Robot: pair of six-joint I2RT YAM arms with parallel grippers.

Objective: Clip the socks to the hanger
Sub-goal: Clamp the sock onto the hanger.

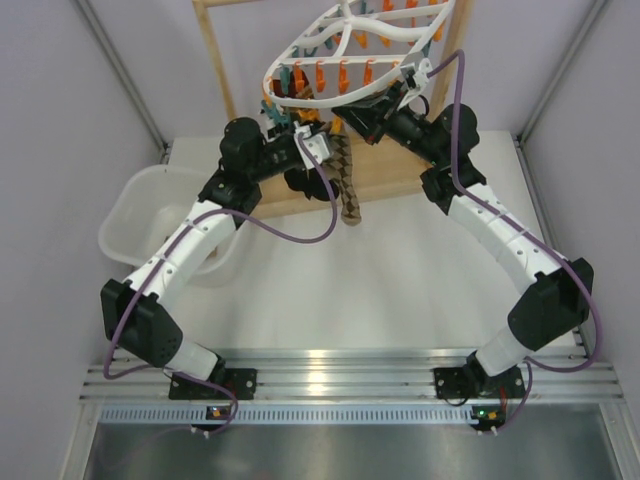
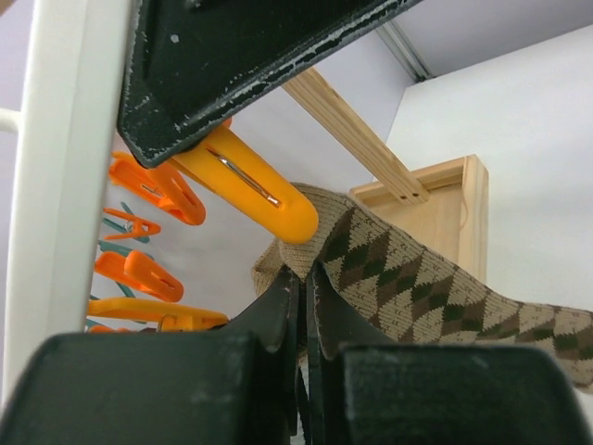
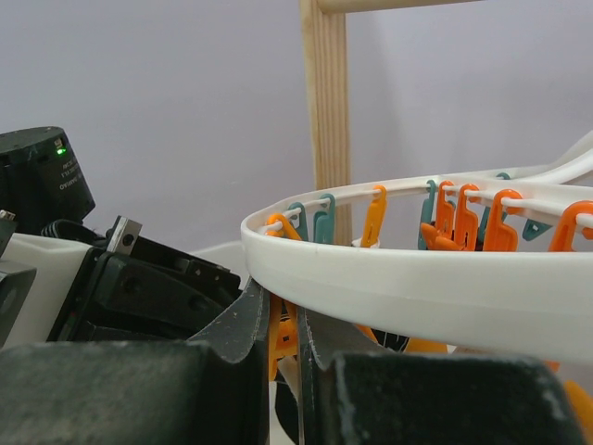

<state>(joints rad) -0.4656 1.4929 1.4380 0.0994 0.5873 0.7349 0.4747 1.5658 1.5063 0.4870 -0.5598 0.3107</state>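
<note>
The white oval hanger [image 1: 350, 45] hangs tilted from the wooden stand, with orange and teal clips under its rim [image 3: 389, 292]. My left gripper [image 1: 318, 140] is shut on the cuff of a brown-and-tan diamond sock [image 1: 347, 185], which hangs down below the hanger's near end. In the left wrist view the sock [image 2: 408, 278] drapes right from my gripper [image 2: 308, 283], its cuff just under the tip of an orange clip [image 2: 250, 185]. My right gripper [image 1: 352, 115] is shut on an orange clip [image 3: 285, 338] just under the rim. A second, dark sock hangs behind my left gripper.
The light wooden stand [image 1: 215, 70] rises at the back, its base [image 1: 390, 190] on the table. A translucent white bin [image 1: 140, 215] sits at the left beside my left arm. Grey walls close in both sides.
</note>
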